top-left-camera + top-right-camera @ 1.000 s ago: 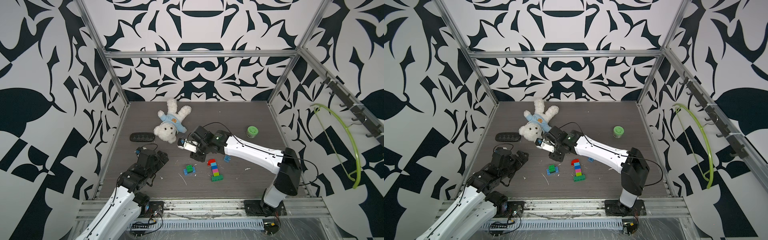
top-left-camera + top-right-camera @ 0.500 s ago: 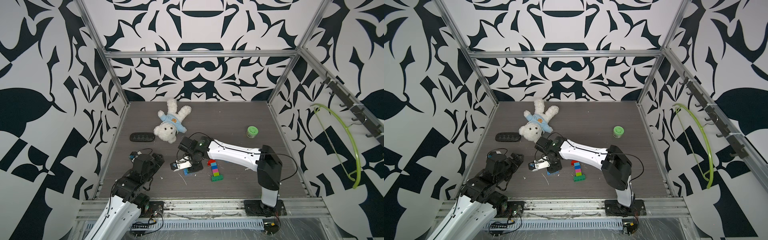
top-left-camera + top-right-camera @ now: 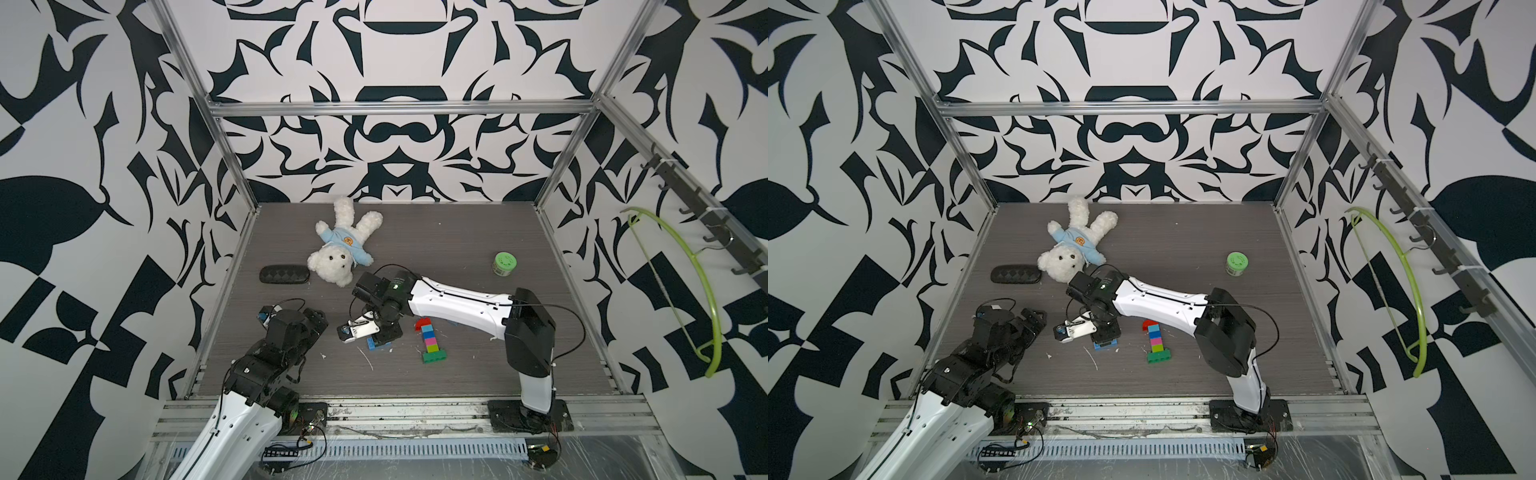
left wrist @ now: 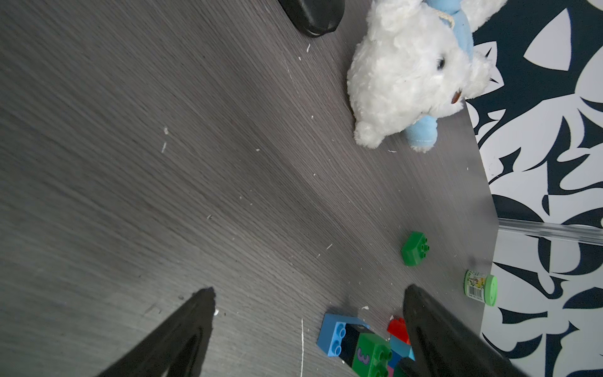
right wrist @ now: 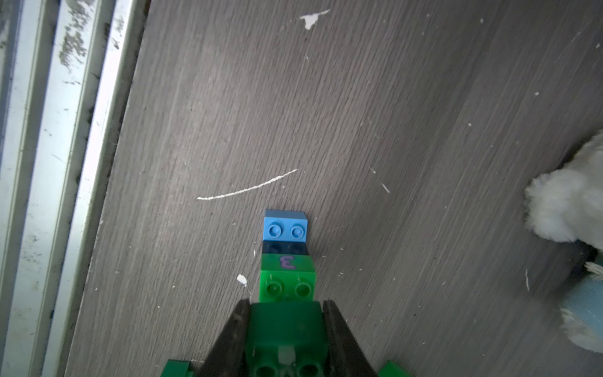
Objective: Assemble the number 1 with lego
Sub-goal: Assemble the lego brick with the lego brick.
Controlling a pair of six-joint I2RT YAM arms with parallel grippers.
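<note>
Flanking the lego column (image 3: 430, 340) at nine o'clock, a green brick (image 5: 287, 336) is clamped by the right gripper (image 5: 286, 305); the left gripper (image 4: 310, 289) is splayed, empty.

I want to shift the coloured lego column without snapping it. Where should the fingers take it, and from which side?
Grip the lego column across its two long sides at mid-stem, coming straight down from above. It seems to lie flat on the table, and the stem is narrow there; the green base brick is wider and the red piece juts sideways.
</note>
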